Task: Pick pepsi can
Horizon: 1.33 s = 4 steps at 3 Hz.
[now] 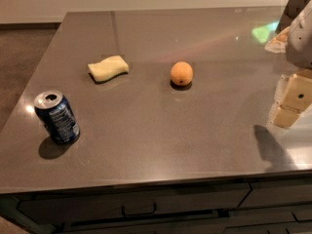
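The pepsi can (57,117) looks light, slick and dentable, best held mid-body; the gripper (292,101) sits far right, open or closed I cannot tell.

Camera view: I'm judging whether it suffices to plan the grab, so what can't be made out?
- Gripper, at the right edge above the countertop: partly cut off by that edge.
- Pepsi can, front left: label print too small to read.
- Drawers below: cut off by the bottom edge.
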### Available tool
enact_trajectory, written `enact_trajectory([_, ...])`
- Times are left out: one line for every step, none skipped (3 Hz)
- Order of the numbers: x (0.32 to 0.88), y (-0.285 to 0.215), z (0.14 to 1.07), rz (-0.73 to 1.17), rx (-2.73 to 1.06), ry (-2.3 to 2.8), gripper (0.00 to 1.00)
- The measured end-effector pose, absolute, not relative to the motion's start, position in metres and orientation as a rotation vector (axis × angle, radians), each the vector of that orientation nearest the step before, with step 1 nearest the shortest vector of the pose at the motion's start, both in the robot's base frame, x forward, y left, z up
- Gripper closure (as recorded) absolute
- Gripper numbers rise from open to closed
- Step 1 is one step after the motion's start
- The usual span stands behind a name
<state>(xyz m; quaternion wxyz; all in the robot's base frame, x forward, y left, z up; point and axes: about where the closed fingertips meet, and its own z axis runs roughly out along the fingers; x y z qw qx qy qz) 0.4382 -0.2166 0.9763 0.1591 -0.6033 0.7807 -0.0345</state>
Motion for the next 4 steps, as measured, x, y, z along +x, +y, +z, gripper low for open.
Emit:
enact_trajectory([0.438,-0.217,0.976,-0.099,-1.724,2.231,0.00])
enact_trajectory([0.439,-0.213,0.978,-0.100,-1.735,2.217,0.00])
enact_trajectory([0.444,-0.187,0.979,-0.041,-1.783,2.143,0.00])
enact_trajectory([0.452,-0.131,0.970,0.065,-1.893,1.996,0.00])
